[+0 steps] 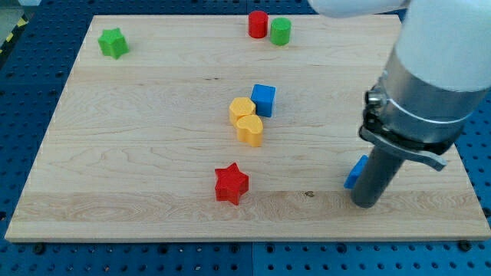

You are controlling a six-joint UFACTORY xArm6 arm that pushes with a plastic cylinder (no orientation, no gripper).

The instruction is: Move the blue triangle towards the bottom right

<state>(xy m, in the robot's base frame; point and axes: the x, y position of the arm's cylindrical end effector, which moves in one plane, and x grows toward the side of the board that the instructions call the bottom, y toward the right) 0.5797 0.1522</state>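
My tip (366,204) is sitting low on the wooden board (153,192), near the view's bottom right, and the blue triangle (355,172) is peeking out right at its left side, mostly hidden behind the rod. They are looking like they are touching, but I cannot tell for sure. There is no hand on this arm, only a plain rod, so nothing is opening or closing. The blue triangle is already sitting close to the bottom right corner, so I am thinking the job is nearly done. To push it well, I am guessing the tip should be going round to the triangle's upper left side first, then sliding slowly down and to the right, so the block is not slipping off to one side or falling off the board's edge. Going farther up the board, the red star (231,184) is lying near the bottom middle, well apart from the tip. Above it, the yellow blocks (245,120) are sitting pressed together in the middle, with the blue cube (263,100) touching them at the upper right. At the view's top, the red cylinder (258,24) and the green cylinder (280,31) are standing side by side, and the green star (113,43) is resting far off at the top left.
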